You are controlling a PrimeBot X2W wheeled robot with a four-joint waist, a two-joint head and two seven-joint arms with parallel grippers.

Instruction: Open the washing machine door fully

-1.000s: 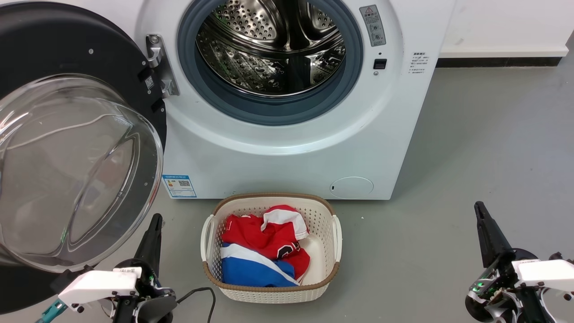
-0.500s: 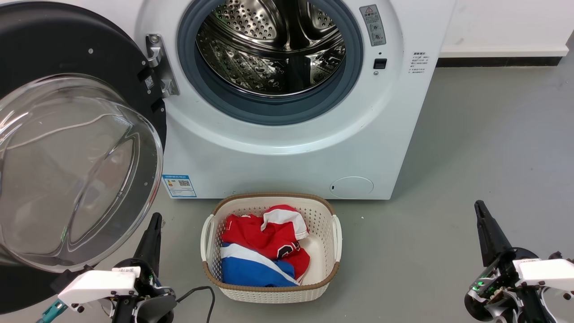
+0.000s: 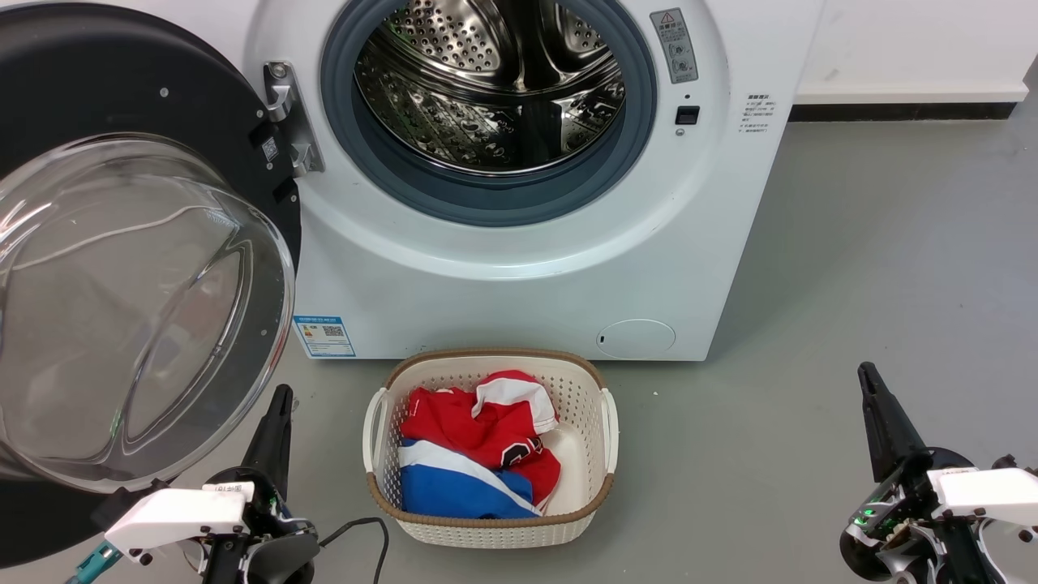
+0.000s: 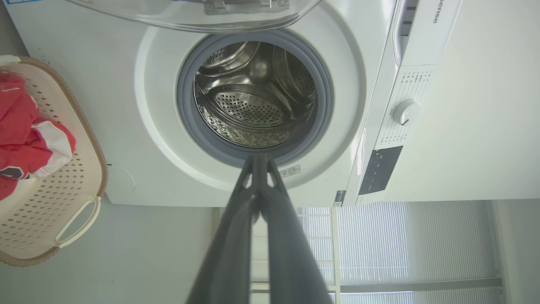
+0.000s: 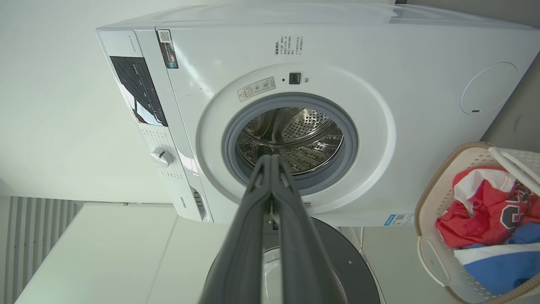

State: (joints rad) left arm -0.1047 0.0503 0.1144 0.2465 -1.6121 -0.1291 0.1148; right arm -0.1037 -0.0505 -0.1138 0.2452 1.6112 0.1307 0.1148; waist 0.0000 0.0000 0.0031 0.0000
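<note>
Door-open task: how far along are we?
Done: the washing machine door is swung wide on its hinge, leaving the drum fully exposed. In hand: nothing; the left gripper and right gripper sit low with fingers shut, gripping nothing. Left: apparently nothing, though whether the hinge has more travel can't be told.

Finishes on hand: glass, plastic, metal, cloth.
Beside the left gripper, the washing machine door: glossy black ring, clear smooth glass bowl; hinge bright metal. Ahead of both grippers, drum: polished perforated metal; seal matt grey, rubbery-looking; casing glossy smooth white. Between left gripper and right gripper, basket: cream perforated plastic, brown woven-look rim, holding soft red, white and blue cloth. Underneath, floor: smooth matt grey. Gripper fingers: matt dark.
</note>
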